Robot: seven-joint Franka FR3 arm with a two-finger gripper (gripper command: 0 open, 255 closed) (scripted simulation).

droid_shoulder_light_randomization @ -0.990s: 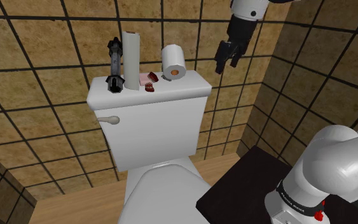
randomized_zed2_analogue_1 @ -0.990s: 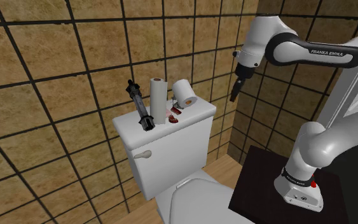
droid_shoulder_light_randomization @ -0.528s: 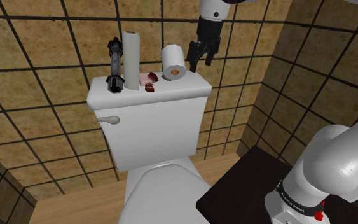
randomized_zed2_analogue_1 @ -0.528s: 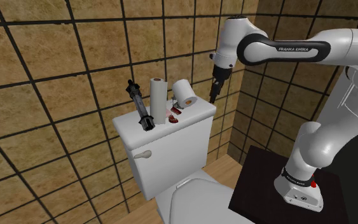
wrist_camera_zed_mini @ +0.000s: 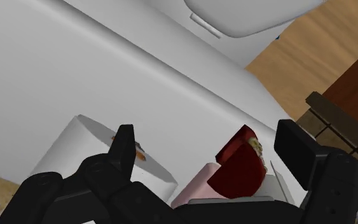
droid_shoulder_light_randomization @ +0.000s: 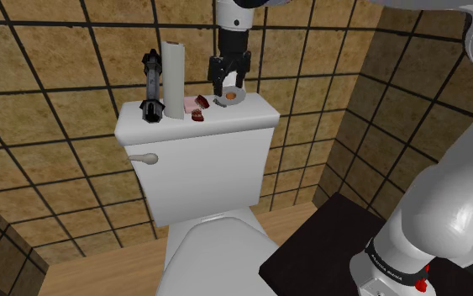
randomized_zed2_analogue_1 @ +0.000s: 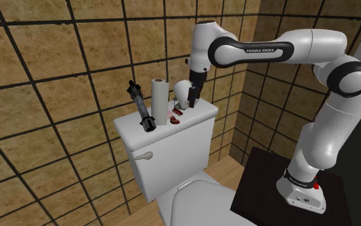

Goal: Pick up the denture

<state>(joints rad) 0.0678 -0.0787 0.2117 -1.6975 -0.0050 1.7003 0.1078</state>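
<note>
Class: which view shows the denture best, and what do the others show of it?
The wrist view: the denture looms large, dark red and pink, before the open gripper. The shoulder view shows it small on the tank lid; the second exterior view, a speck beside the upright roll.

Illumination is even and diffuse in all views. The white toilet tank [droid_shoulder_light_randomization: 201,168] renders light grey, with soft shading beneath its lid. The tiled wall [droid_shoulder_light_randomization: 49,76] darkens toward the shoulder view's lower left. A broad, soft highlight lies on the arm [droid_shoulder_light_randomization: 453,219].
</note>
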